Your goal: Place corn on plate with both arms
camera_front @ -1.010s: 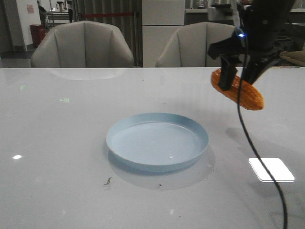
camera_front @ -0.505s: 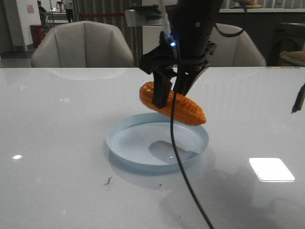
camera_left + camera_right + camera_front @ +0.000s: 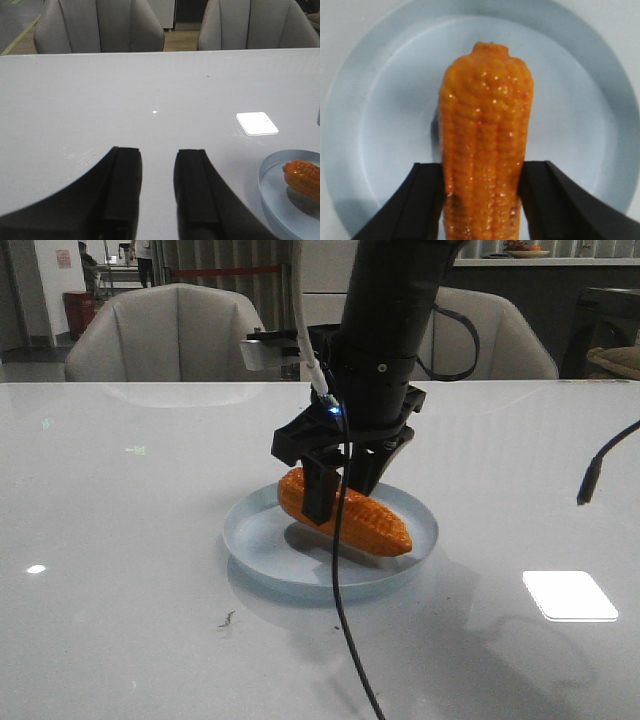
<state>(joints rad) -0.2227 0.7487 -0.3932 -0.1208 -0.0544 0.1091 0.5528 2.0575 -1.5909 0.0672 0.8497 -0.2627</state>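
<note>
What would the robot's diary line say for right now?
right end effector: shut on corn | corn: low over plate, contact unclear | left end effector: open, empty, beside plate | release: not yet

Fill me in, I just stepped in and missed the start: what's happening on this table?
The right tool is clamped on an orange corn and holds it low over the pale blue plate. The front view cannot settle whether the corn touches the plate yet, and it has not been released. The left tool hangs open over bare table beside the plate, holding nothing.
</note>
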